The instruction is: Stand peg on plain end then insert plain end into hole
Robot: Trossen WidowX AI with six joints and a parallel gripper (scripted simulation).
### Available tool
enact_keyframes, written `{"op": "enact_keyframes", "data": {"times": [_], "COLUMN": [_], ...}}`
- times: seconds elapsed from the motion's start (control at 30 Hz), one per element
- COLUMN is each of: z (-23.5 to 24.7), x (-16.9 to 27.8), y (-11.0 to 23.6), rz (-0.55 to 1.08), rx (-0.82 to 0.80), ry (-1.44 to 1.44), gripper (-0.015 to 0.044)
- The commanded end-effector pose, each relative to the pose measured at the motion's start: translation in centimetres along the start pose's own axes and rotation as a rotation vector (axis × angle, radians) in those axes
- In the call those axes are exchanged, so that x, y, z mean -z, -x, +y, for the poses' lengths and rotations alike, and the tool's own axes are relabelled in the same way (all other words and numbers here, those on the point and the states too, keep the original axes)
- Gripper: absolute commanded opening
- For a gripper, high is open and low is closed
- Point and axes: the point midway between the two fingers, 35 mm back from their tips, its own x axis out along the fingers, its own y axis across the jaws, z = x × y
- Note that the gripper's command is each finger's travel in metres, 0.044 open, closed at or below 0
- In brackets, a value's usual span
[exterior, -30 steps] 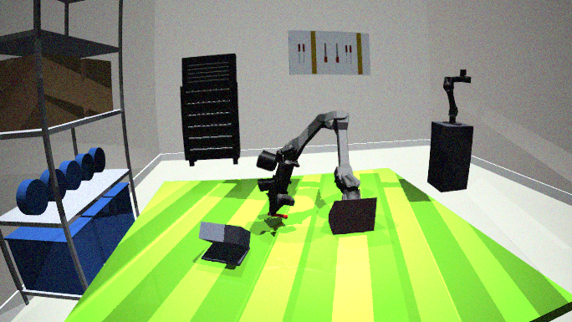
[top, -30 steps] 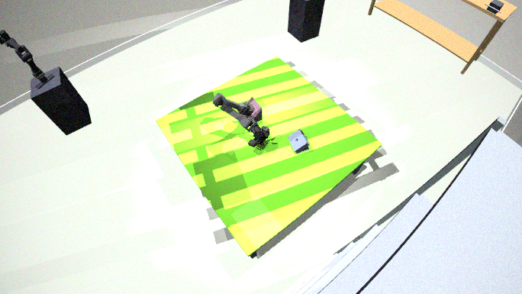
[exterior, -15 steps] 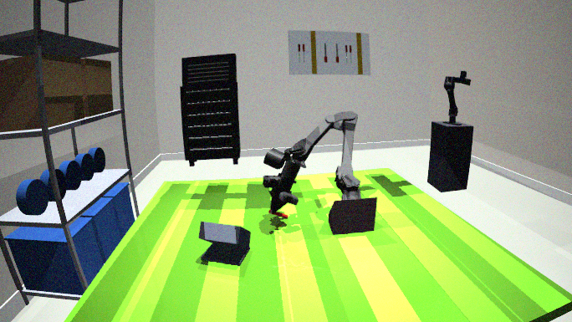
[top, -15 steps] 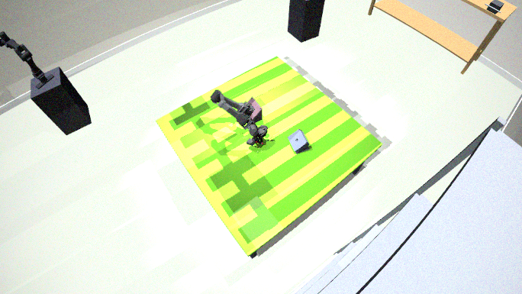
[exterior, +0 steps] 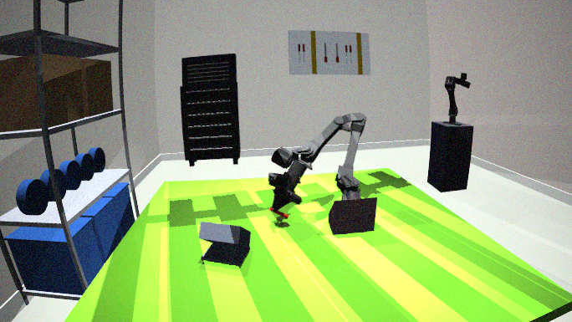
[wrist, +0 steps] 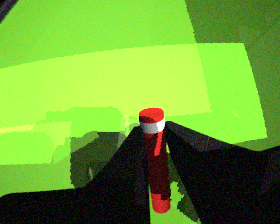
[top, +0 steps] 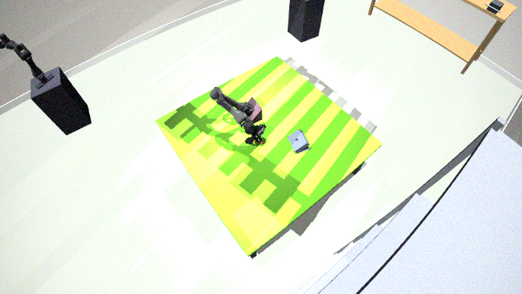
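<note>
I have the gripper [wrist: 157, 163] clamped on the red peg [wrist: 156, 163], its two dark fingers pinching the shaft from either side, the white band [wrist: 152, 125] showing past their tips at the far end. From the exterior view the peg [exterior: 278, 212] hangs tilted just above the striped green table [exterior: 379, 259], apart from it, with the sloped panel [exterior: 219, 233] sitting nearby to one side.

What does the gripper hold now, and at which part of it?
The gripper is shut on the red peg, gripping its plain shaft below the white band; both ends stick out past the fingers.
</note>
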Motion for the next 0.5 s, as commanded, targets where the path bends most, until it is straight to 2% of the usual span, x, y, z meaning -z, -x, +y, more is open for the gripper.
{"op": "enact_keyframes", "data": {"times": [0.0,0.47], "z": [0.07,0.06], "x": [0.15,0.68], "y": [0.27,1.06], "rz": [-0.041,-0.162], "rx": [-0.001,-0.001], "ry": [0.005,0.006], "gripper": [0.0049,0.0049]}}
